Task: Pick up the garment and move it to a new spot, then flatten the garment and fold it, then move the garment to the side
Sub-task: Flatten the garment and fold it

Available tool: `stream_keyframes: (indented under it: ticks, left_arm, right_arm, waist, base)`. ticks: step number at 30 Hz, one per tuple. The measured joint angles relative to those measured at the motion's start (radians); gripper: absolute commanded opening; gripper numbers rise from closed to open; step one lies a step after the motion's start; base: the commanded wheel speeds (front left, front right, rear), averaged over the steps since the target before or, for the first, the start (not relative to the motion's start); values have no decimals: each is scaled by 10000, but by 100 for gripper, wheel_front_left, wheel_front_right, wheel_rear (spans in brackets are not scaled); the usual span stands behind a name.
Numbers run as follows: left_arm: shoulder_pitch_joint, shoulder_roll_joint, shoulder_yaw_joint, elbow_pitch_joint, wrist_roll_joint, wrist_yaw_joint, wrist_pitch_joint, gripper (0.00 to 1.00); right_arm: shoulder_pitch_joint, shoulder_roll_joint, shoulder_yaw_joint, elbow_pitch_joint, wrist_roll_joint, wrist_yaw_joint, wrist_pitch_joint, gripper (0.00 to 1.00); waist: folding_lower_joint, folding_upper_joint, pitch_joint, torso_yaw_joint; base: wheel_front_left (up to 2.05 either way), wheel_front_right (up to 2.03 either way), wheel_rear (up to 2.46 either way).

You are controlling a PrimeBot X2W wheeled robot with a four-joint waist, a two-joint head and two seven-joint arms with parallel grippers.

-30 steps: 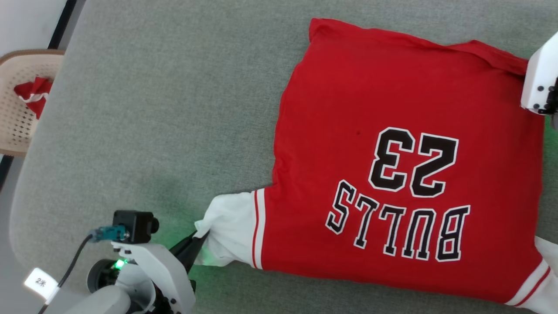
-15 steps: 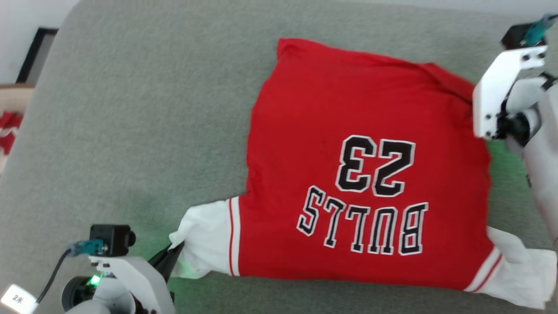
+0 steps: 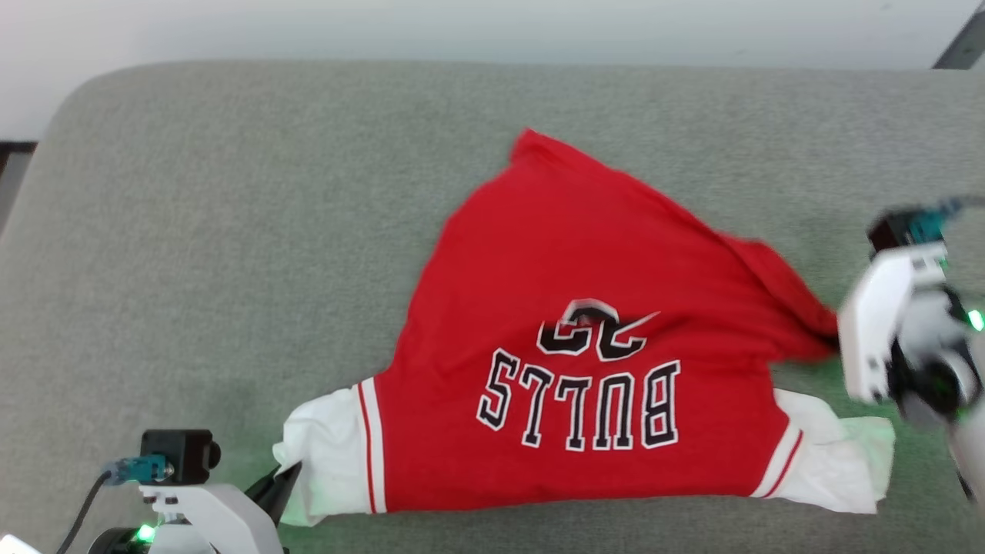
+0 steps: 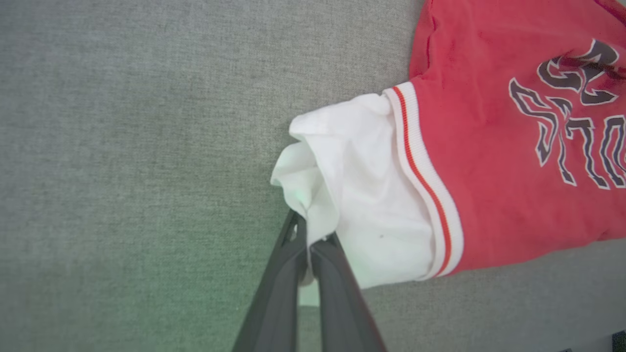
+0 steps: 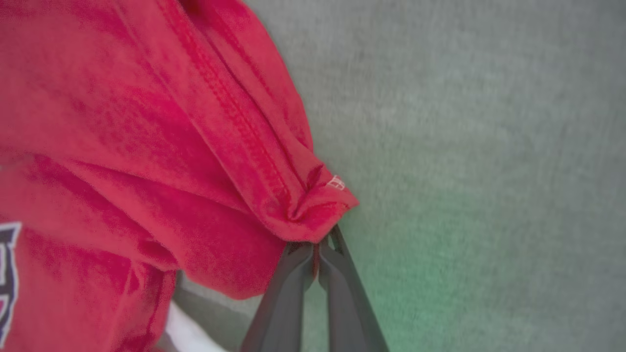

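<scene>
Surface: grey-green woven cushion (image 3: 231, 231) with rounded corners; a pale wall (image 3: 462, 31) runs behind its far edge.
Garment: the red garment (image 3: 585, 254) lies on the cushion, stretched between the two claws, one end at each claw's tips.
Long axis: it runs from the left claw across to the right claw, along the sleeve line.
Facing: the "BULLS" lettering (image 3: 581, 404) reads upside down in the head view, letter tops towards the claws' side of the cushion. The hem side points away and peaks at a far corner (image 3: 531, 142).
Number: the black number (image 3: 592, 335) above the lettering is partly hidden under a fold of red cloth.
Left claw: the left claw (image 4: 309, 239) is pinched together on the bunched cuff of the left white sleeve (image 4: 362, 195), cloth showing between its two dark fingers.
Right claw: the right claw (image 5: 319, 244) is clamped on a gathered red hem corner (image 5: 313, 210); a taut ridge of cloth leads away from its tips.
Other sleeve: the right white sleeve (image 3: 831, 454) lies flat on the cushion, just beside the right claw and below the gripped corner.
</scene>
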Motion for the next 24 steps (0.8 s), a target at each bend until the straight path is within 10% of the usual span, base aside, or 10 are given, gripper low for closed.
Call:
stream_keyframes:
  ticks: [7, 15, 17, 24]
  left_arm:
    - [61, 4, -35, 58, -4, -15, -13, 0]
    - [53, -197, -144, 376, 12, -194, -12, 0]
    - [26, -244, -171, 460, 17, -276, -8, 0]
    - [-5, -322, -221, 675, 77, -364, -13, 0]
  right_arm:
    - [3154, -472, -1392, -2940, 405, 0, 997, 0]
    - [4980, 614, -2961, -4372, -424, 0, 1369, 1]
    - [5082, 819, -3164, -4429, -679, 0, 1358, 100]
    - [5315, 1290, -3453, -4997, -1060, 4, 1722, 100]
  waist:
    - [0, 0, -278, -339]
    - [0, 0, -328, -418]
    - [0, 0, -333, -410]
    - [1, 0, -454, -384]
  base:
    - [0, 0, 0]
    - [0, 0, 0]
    - [0, 0, 0]
    - [0, 0, 0]
